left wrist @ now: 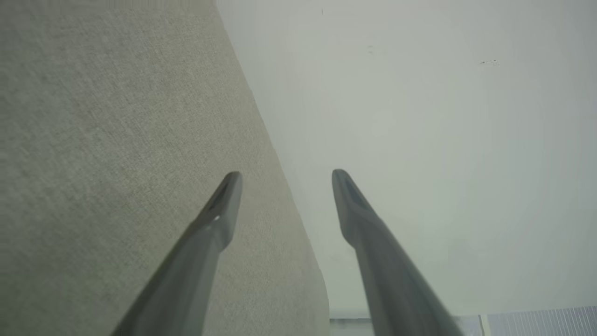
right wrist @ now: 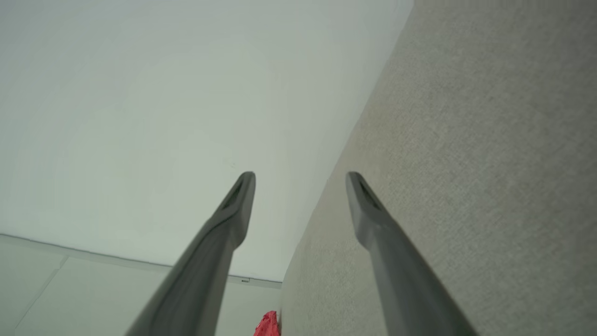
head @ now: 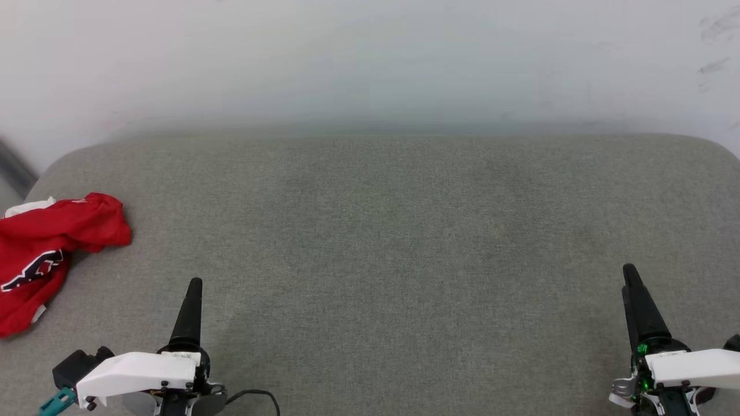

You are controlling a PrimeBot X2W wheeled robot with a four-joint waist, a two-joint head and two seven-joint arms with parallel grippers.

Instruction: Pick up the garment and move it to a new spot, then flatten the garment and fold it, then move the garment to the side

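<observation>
The garment [head: 49, 254], a red jersey with white trim and black lettering, lies crumpled at the far left edge of the grey fabric surface [head: 381, 242]; a red scrap of the garment [right wrist: 268, 325] peeks in at the bottom of the right wrist view. My left gripper [head: 193, 286] rests at the lower left, to the right of the garment and apart from it. In the left wrist view that left gripper [left wrist: 287, 175] is open with nothing between its fingers. My right gripper [head: 630, 274] sits at the lower right; the right gripper [right wrist: 301, 176] is open and holds nothing.
A pale wall [head: 370, 63] rises directly behind the grey surface. The surface's rounded back corners show at far left and right. A dark strip [head: 14, 164] stands beside the left corner.
</observation>
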